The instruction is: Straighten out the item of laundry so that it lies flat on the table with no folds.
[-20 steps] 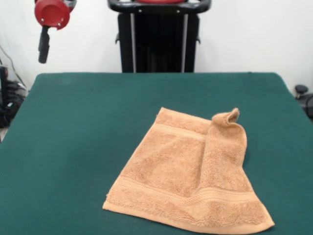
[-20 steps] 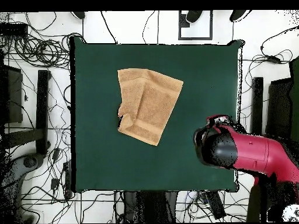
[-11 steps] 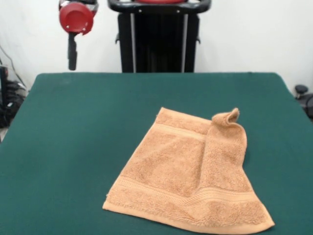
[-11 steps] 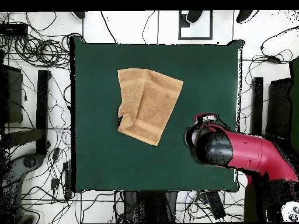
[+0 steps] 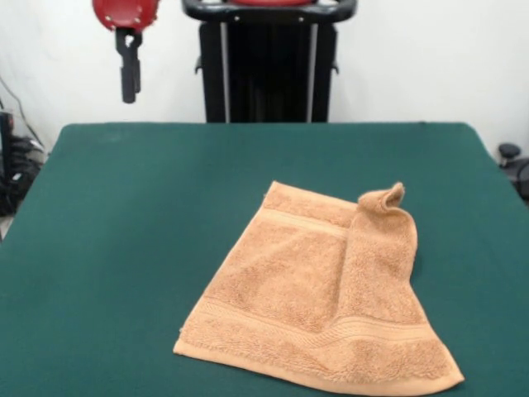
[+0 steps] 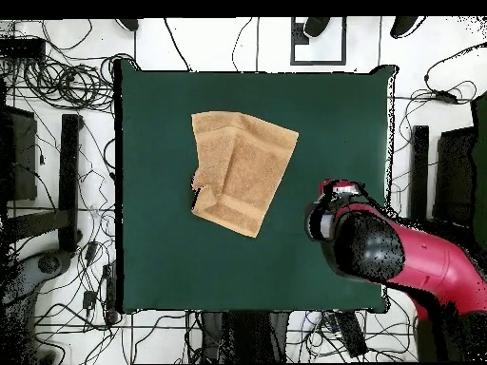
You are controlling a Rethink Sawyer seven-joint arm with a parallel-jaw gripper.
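1. The towel (image 5: 318,289) sits on the green table (image 5: 124,215), a bit toward the 4 o'clock side of the middle in the front view. In the overhead view the towel (image 6: 242,171) is around 10 o'clock from the table's (image 6: 314,105) center.
2. It's not flat. One side strip is folded over on top of the rest, and the corner of that strip pokes up in a little curl at about 1 o'clock on the towel in the front view.
3. The woven stripes show near the far edge and the near edge; the far one runs under the folded strip.
4. The gripper (image 5: 128,70) hangs way up at 11 o'clock in the front view, well above the table and well apart from the towel. It has hold of nothing. Honestly I can't tell how far open the fingers are.
5. From overhead the red arm (image 6: 399,257) comes in from 4 o'clock, with its end over the table's right part, near the towel's edge but not over it.
6. No bins, trays or baskets on the table, just the towel.
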